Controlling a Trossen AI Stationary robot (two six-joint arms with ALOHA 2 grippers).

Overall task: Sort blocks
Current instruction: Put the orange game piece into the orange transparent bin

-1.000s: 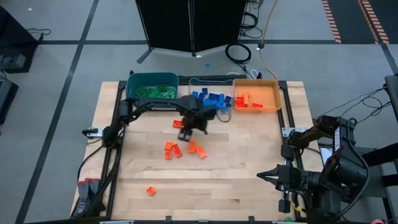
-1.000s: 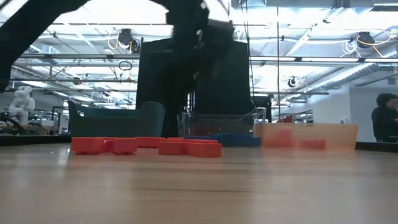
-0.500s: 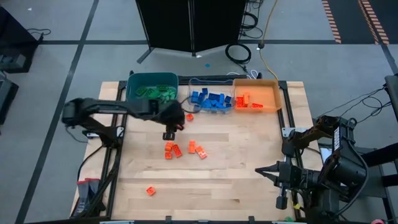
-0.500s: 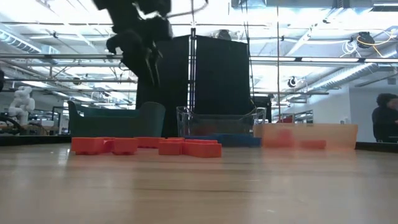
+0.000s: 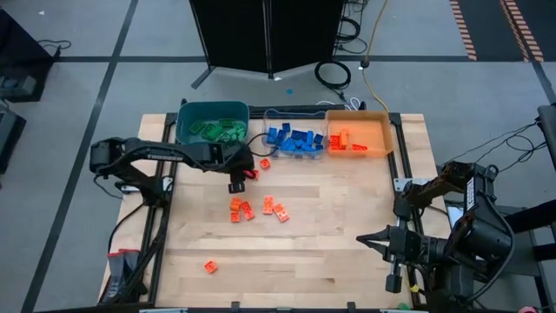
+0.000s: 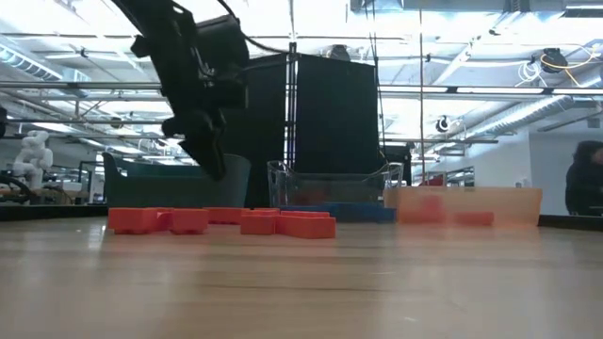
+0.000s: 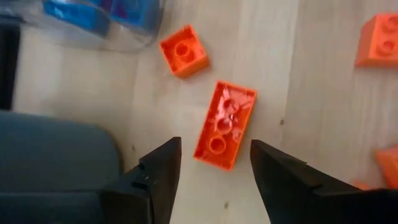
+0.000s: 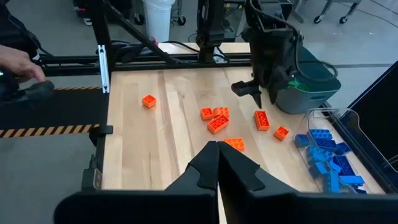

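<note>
Several orange-red blocks lie flat on the wooden table (image 5: 330,226). My left gripper (image 5: 239,180) hangs open, tipped steeply down, just above a long orange block (image 7: 225,124), whose near end shows between the fingertips. It stays clear of the table in the low view (image 6: 212,162). A small square orange block (image 7: 183,51) lies just beyond, beside the clear bin. More orange blocks (image 5: 256,209) lie nearer the table's middle, and one (image 5: 210,267) lies near the front left. My right gripper (image 8: 217,152) waits shut, high off the table's right front corner (image 5: 372,241).
Along the far edge stand a teal bin (image 5: 213,122) with green blocks, a clear bin (image 5: 291,139) with blue blocks and an orange bin (image 5: 358,135) with orange blocks. A person's hand (image 8: 18,62) shows beyond the table's near side. The table's near half is mostly bare wood.
My left gripper has drawn back from beside the clear bin toward the table's left, come down and tipped more steeply downward as its arm folded in. It now hangs over the long orange block. No block has moved.
</note>
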